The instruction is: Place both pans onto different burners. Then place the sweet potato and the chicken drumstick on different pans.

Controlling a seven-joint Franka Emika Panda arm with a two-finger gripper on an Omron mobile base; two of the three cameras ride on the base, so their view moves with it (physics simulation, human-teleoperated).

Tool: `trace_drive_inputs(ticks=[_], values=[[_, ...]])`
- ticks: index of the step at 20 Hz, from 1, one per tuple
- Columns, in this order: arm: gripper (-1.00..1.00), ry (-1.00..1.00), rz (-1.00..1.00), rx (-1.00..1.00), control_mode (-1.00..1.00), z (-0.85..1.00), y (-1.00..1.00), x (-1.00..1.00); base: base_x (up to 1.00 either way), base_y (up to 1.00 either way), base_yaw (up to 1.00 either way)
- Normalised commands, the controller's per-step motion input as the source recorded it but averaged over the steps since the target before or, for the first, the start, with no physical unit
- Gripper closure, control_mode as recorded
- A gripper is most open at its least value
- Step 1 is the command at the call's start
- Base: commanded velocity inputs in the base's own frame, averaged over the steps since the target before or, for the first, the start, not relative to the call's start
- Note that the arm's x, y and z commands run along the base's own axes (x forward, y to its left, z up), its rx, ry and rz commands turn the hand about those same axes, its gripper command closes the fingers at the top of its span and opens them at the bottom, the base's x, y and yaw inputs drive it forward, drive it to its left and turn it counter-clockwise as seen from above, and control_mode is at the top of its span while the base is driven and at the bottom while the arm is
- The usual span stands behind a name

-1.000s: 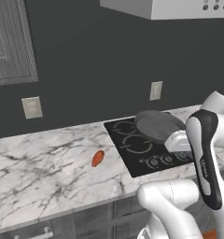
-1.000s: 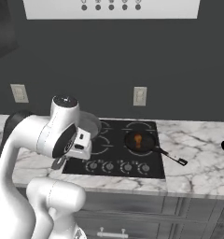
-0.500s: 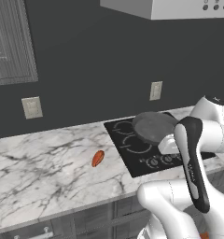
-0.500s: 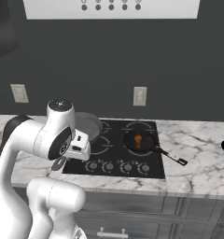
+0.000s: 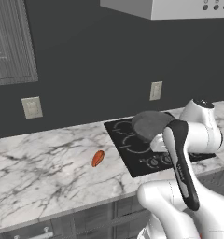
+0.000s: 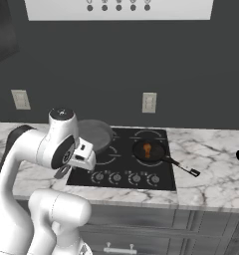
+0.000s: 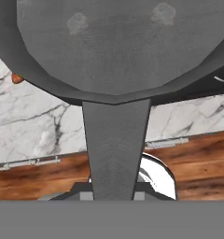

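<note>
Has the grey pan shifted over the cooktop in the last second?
Yes. In the left base view the grey pan, held by its handle in the claw, has slid slightly left, toward the sweet potato, judged against the cooktop rings.

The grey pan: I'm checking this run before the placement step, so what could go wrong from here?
The gripper holds the grey pan only by its handle, so the pan might tip or slip. It hangs over the cooktop's left burners and could land off a burner ring. The sweet potato still lies on the counter, close to the cooktop's left edge.
</note>
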Motion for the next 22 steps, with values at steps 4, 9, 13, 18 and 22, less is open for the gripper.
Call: trace_drive_inputs(ticks=[4,9,13,18,22], values=[[1.00,0.00,-0.11,0.00,-1.00,-0.25,0.22,0.35,0.00,0.00,0.00],[1.00,0.00,-0.07,0.00,-1.00,-0.28,0.14,0.34,0.00,0.00,0.00],[1.00,0.00,-0.07,0.00,-1.00,-0.25,0.15,0.33,0.00,0.00,0.00],[1.00,0.01,-0.07,0.00,-1.00,-0.22,0.15,0.30,0.00,0.00,0.00],[1.00,0.05,-0.04,0.00,-1.00,-0.20,0.17,0.28,0.00,0.00,0.00]])
